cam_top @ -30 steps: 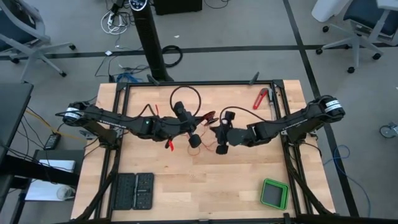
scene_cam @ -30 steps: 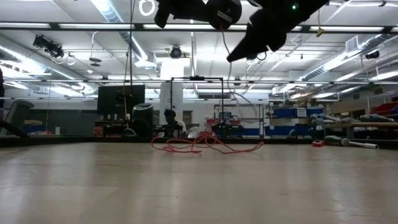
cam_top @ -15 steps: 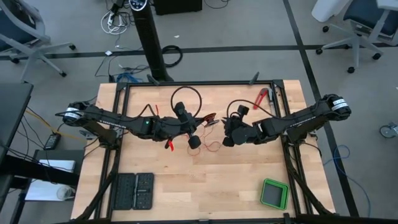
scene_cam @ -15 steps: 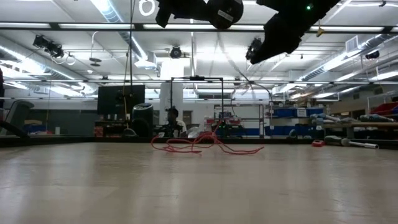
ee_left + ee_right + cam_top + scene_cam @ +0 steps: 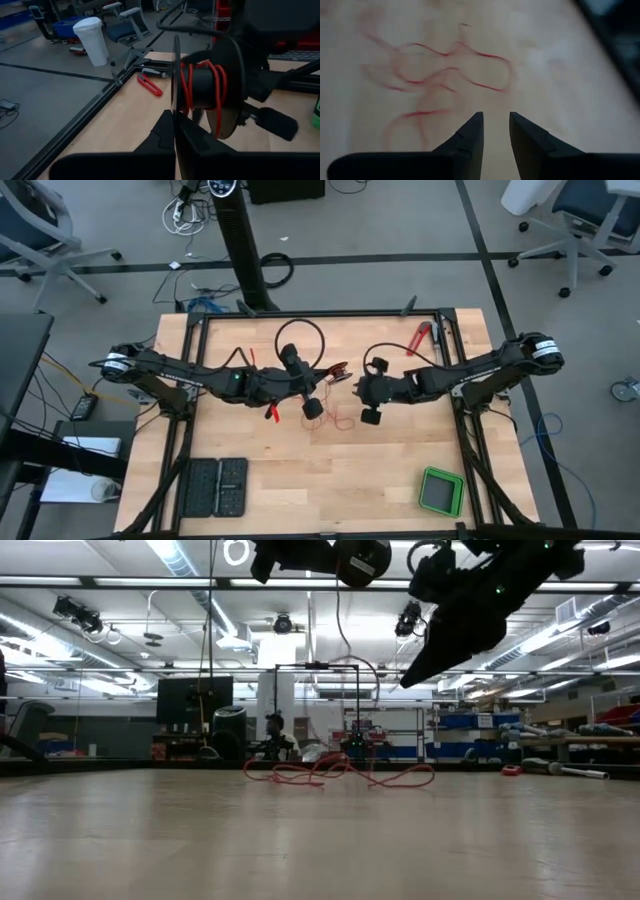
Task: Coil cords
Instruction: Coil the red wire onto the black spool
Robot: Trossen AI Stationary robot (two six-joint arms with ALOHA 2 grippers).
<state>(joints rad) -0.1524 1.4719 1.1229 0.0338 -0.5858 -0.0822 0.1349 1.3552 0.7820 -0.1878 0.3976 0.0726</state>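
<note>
- red wire is lying loose in messy loops near the middle of the table, a bit toward 12 o'clock; in the low view it's a flat tangle on the wood; part of it is wound round a black spool, red turns showing between the two discs
- left gripper sits at about 9 o'clock from the loose wire, just beside it; its fingers look pressed together against the edge of the spool's near disc, so clamped on the spool
- right gripper is at about 3 o'clock from the tangle, raised off the table; its fingers are parted with a bare gap, nothing in them, loops of wire on the wood beyond
- black cable loop at 12 o'clock from the wire
- red-handled tool toward 1 o'clock by the frame
- green box way out at 5 o'clock; black trays at 7 o'clock
</note>
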